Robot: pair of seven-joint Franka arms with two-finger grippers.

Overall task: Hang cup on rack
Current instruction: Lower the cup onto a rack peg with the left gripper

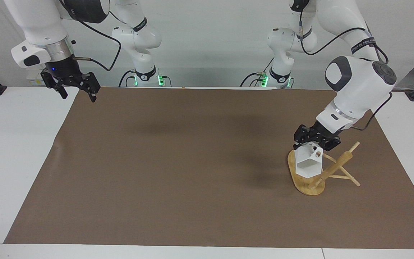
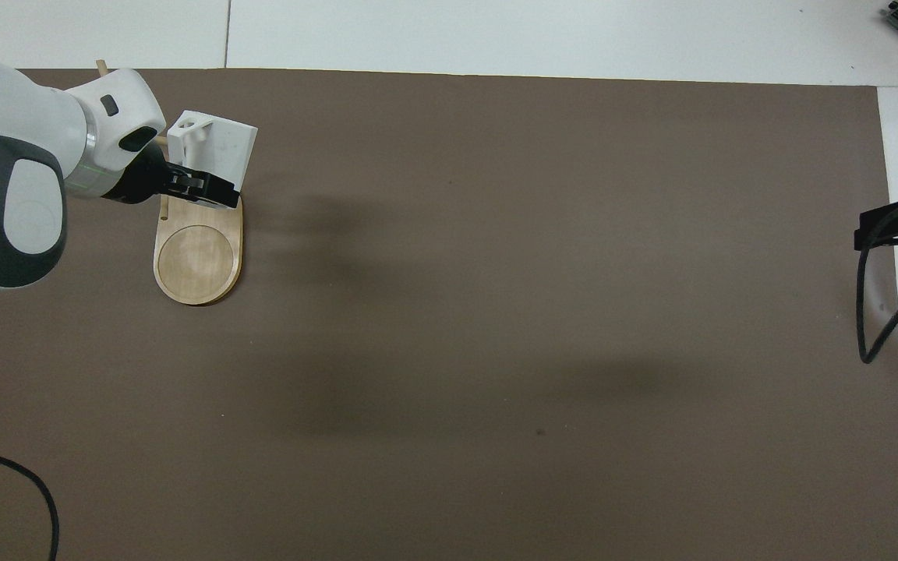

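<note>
One cup (image 1: 308, 163), clamped in the closed left gripper (image 1: 314, 143), hangs over one rack (image 1: 313, 180); the right gripper (image 1: 73, 87) waits, fingers spread, holding nothing.

Bright, even light; soft shadows

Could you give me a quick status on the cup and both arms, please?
Left pincer shut on cup, over rack. Right pincer open, waiting. Cup not hung. Path clear.
</note>
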